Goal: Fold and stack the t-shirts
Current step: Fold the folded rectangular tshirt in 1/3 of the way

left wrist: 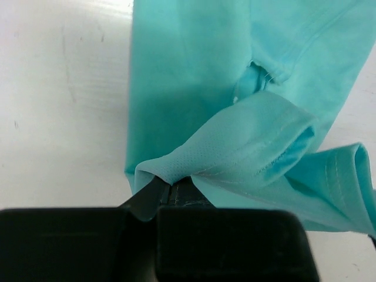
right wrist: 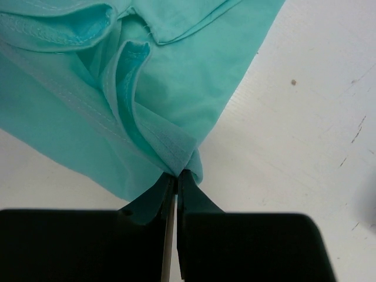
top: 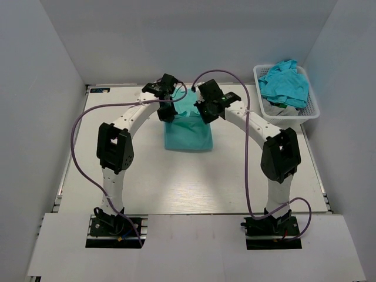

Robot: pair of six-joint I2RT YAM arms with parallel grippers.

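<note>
A teal-green t-shirt (top: 188, 132) lies partly folded at the middle of the white table, its near edge lifted. My left gripper (top: 166, 111) is shut on the shirt's near left edge; the left wrist view shows the hemmed fabric (left wrist: 235, 147) pinched at the fingertips (left wrist: 170, 187). My right gripper (top: 205, 113) is shut on the near right edge; the right wrist view shows a bunched hem (right wrist: 170, 147) clamped between the fingers (right wrist: 176, 176). More turquoise-blue t-shirts (top: 285, 82) are piled in the basket.
A white plastic lattice basket (top: 311, 111) stands at the back right corner of the table (top: 194, 182). Grey walls enclose the table on the left, back and right. Purple cables loop over both arms.
</note>
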